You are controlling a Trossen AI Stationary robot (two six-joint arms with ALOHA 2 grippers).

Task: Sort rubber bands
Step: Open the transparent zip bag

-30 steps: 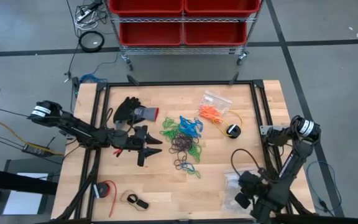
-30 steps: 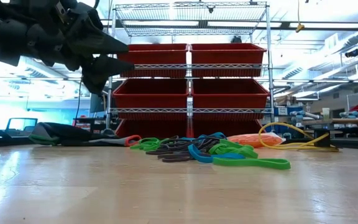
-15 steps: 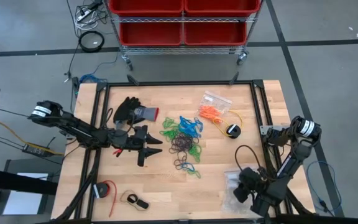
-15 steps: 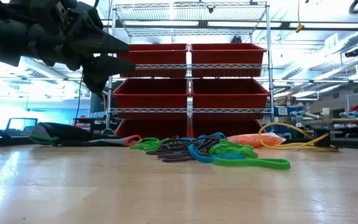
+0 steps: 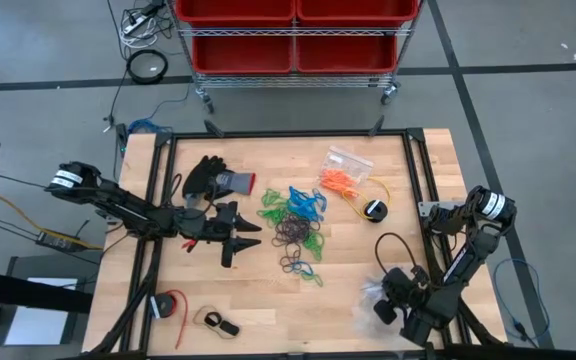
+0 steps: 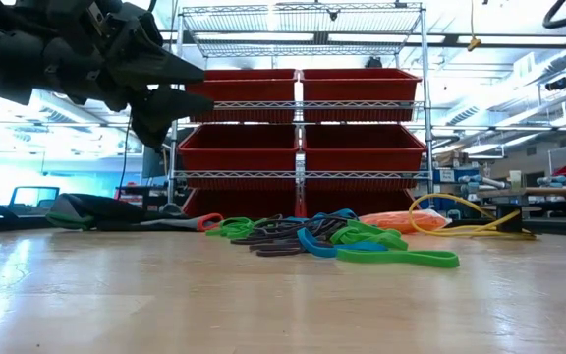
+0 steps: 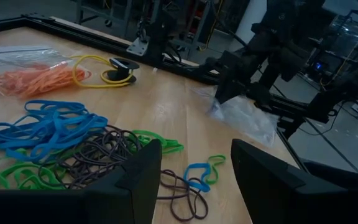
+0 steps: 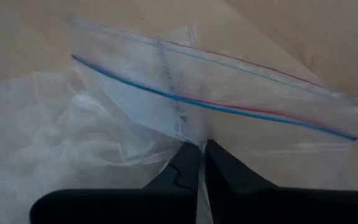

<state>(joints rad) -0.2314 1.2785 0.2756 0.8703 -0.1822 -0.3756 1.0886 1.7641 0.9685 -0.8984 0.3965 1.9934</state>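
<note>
Tangled blue, green, dark rubber bands (image 5: 295,222) mid-table, left tool (image 5: 240,238) wide, right tool (image 8: 201,163) pinching clear bag (image 8: 166,99)

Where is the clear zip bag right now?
The clear zip bag lies at the table's near right corner in the high view, pinched by the shut right gripper, well away from the rubber bands mid-table.

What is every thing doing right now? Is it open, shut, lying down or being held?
Left gripper: open, hovering beside the pile, holding nothing.
Right gripper: shut on the clear zip-top plastic bag, pinching it.
Small thin rubber bands in green, blue and black: lying in a tangled, unsorted pile.
Clear bag of orange bands: lying flat on the table.
Black glove: lying flat.
Thin yellow cable: looped loose on the table.
</note>
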